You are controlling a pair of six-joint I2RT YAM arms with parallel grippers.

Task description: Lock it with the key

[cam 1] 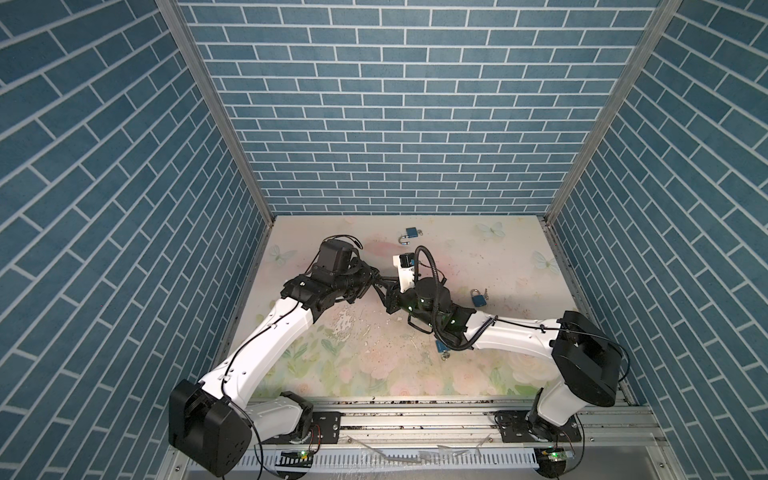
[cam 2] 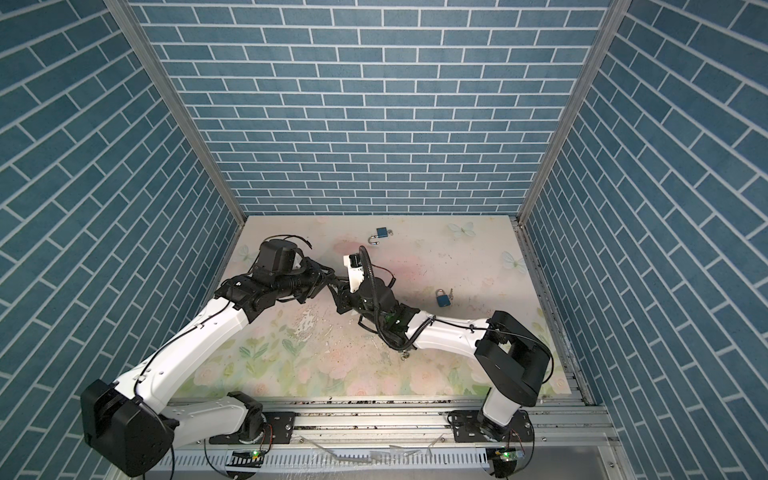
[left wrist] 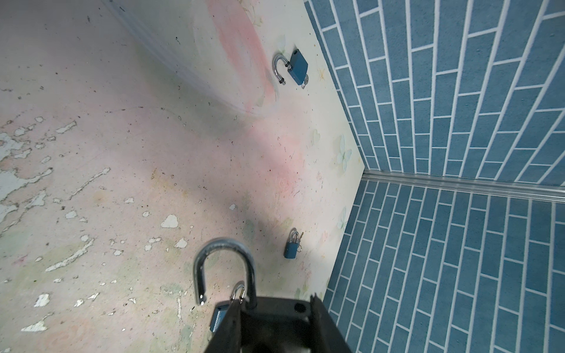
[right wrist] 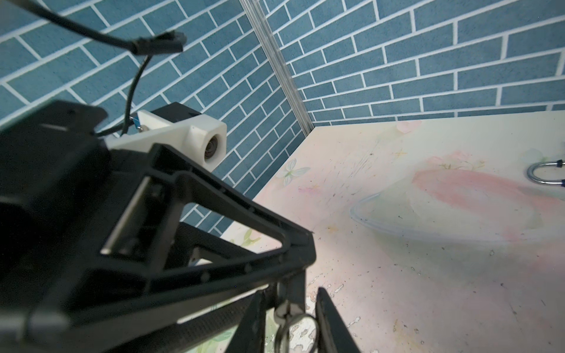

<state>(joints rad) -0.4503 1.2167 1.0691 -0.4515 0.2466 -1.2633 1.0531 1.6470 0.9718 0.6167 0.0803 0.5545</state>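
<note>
My left gripper (left wrist: 275,301) is shut on the dark body of a padlock (left wrist: 226,243), held off the table. Its silver shackle stands swung open, one leg free. In both top views the two grippers meet nose to nose over the middle of the floral table: left gripper (cam 1: 374,281) (cam 2: 328,279), right gripper (cam 1: 387,296) (cam 2: 338,296). The padlock itself is hidden there. In the right wrist view a silver key (right wrist: 286,310) with its ring (right wrist: 295,333) hangs between the fingers of my right gripper (right wrist: 290,295). A gap shows beside the key.
An open blue padlock (cam 1: 409,235) (left wrist: 295,68) lies near the back wall. A shut blue padlock with keys (cam 1: 478,298) (left wrist: 290,247) lies to the right. Another blue padlock (cam 1: 442,349) (left wrist: 218,316) lies under my right forearm. Brick-patterned walls enclose three sides.
</note>
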